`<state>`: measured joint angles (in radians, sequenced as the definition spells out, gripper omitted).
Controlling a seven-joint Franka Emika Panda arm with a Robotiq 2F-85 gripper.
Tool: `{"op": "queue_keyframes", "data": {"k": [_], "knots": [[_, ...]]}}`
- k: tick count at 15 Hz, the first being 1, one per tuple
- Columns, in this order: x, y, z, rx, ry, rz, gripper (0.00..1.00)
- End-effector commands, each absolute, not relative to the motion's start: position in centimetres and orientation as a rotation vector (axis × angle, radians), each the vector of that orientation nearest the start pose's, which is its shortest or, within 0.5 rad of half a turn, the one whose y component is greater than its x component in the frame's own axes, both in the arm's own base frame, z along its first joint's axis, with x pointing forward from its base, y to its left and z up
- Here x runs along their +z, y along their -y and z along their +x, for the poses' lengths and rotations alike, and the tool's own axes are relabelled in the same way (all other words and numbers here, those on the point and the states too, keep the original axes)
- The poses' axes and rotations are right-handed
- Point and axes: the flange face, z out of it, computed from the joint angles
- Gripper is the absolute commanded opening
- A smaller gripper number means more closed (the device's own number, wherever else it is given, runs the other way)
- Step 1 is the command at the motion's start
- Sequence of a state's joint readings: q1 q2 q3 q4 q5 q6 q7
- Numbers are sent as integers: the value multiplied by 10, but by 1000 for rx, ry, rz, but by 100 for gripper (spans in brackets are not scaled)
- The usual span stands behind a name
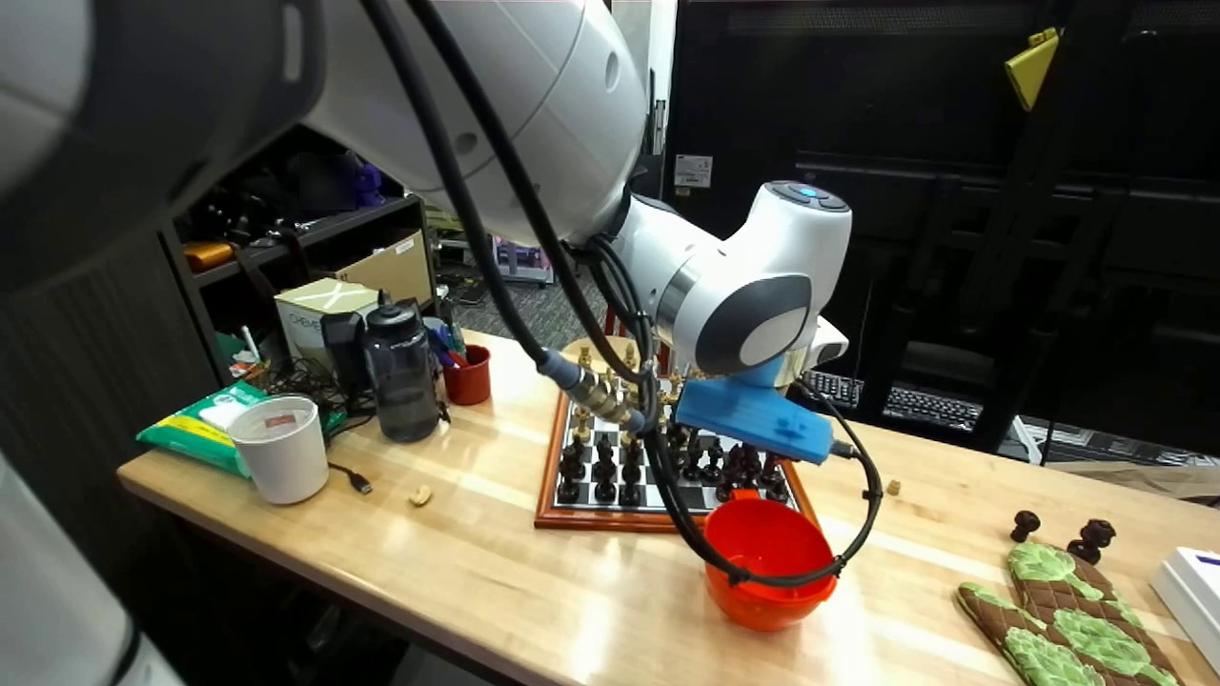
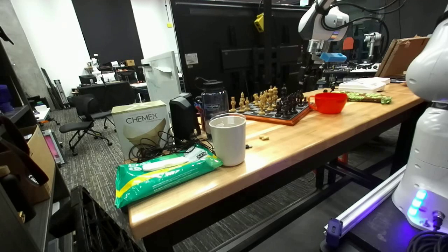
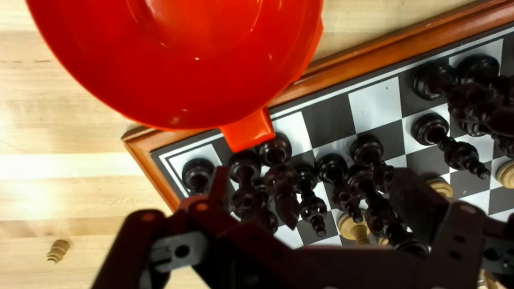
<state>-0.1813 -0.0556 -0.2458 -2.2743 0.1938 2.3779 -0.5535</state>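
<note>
saw the gripper (image 3: 315,186) hanging over the chessboard (image 1: 610,519), with jaws spread wide and nothing held between them. found the black chess pieces (image 1: 630,474) along the near side of the board in an exterior view, with several crowded beneath the fingers (image 3: 417,204) in the wrist view. could not tell the height above them. noted the red bowl (image 1: 762,612) beside the near right corner, with its handle (image 3: 249,130) reaching over the board's frame. spotted a pale piece (image 1: 893,487) to the right of the board, two more black pieces (image 1: 1096,534) farther right on the table (image 1: 457,562), and a patterned pot holder (image 1: 1096,629) just beside them. judged this a lining-up step, ahead of any grip. reckoned any next move to call for a slow, straight descent, with one piece singled out, room for each finger checked, and the bowl handle avoided.
</note>
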Motion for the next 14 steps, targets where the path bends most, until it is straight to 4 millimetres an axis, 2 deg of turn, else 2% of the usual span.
{"op": "queue_keyframes", "data": {"k": [1, 14], "knots": [[390, 218, 477, -351, -13, -3055, 100], [372, 227, 502, -379, -76, -3049, 100]]}}
